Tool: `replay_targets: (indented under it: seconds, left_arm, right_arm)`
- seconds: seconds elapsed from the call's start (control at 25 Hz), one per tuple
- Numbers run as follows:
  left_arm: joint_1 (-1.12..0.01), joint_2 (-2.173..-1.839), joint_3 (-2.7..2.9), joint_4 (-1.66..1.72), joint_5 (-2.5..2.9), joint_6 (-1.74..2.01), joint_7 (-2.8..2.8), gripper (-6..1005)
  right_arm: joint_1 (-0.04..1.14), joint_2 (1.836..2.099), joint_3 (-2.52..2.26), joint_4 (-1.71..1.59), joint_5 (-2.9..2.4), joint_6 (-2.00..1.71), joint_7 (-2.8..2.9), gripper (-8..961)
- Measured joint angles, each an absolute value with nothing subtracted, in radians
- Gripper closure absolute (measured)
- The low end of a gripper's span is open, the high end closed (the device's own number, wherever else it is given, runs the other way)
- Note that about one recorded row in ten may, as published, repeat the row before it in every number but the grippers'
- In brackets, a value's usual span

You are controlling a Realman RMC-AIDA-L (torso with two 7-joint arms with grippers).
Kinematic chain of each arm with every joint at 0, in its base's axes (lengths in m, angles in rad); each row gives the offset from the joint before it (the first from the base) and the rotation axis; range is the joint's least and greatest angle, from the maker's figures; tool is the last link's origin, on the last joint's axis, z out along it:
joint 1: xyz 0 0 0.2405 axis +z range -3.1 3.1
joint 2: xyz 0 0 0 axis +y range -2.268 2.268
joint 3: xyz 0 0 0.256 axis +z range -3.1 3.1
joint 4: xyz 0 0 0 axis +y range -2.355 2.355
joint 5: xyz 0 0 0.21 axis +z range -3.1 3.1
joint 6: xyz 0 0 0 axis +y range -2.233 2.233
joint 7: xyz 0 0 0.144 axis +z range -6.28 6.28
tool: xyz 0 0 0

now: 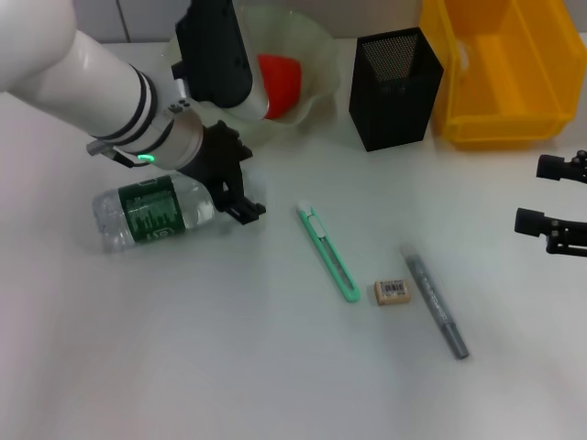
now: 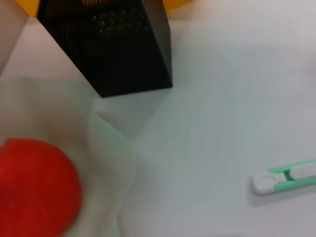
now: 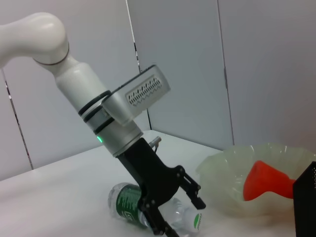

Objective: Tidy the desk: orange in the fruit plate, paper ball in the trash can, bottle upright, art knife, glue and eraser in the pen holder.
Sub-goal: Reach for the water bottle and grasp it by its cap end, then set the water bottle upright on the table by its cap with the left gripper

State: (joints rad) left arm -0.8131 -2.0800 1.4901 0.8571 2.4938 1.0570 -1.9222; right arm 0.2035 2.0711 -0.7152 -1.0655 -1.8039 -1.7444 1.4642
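The bottle (image 1: 151, 213) lies on its side on the desk (image 1: 229, 367) at the left. My left gripper (image 1: 240, 183) is open, its fingers spread around the bottle's neck end, and the cap shows in the right wrist view. The right wrist view shows the same gripper (image 3: 180, 210) over the bottle (image 3: 129, 210). The orange (image 1: 280, 81) rests in the fruit plate (image 1: 316, 41). Art knife (image 1: 327, 252), eraser (image 1: 392, 291) and glue (image 1: 437, 302) lie side by side mid-desk. Behind them stand the pen holder (image 1: 396, 87) and the trash can (image 1: 504, 69). I cannot make out the paper ball. My right gripper (image 1: 541, 194) hangs open at the right edge.
The left wrist view looks down on the orange (image 2: 34, 187), the fruit plate's rim (image 2: 113, 163), the pen holder (image 2: 113, 49) and the art knife's tip (image 2: 286, 175). The pen holder stands close between plate and trash can. Bare desk lies along the front.
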Motion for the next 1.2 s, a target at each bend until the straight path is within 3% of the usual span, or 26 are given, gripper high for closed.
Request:
replay_targets:
  seconds: [0.36,0.76,1.12,1.2]
  left_arm:
    - [-0.826,-2.08,1.5,0.831,2.505,1.04,-1.925,167]
    - [-0.823,-2.08,1.519,0.856,2.517,1.018,-1.962,553]
    - [-0.707,-2.07,1.493,1.038,2.422,1.065,-1.981,552]
    - [-0.606,-2.068,1.42,1.169,2.354,1.116,-1.973,552]
  right_arm:
    - [0.222,2.075,-0.714,-1.046,-1.815,-1.733,1.466,137]
    - [0.224,2.074,-0.704,-1.041,-1.815,-1.727,1.466,142]
    - [0.23,2.076,-0.7,-1.048,-1.806,-1.739,1.466,146]
    - [0.242,2.076,-0.702,-1.048,-1.805,-1.739,1.467,147]
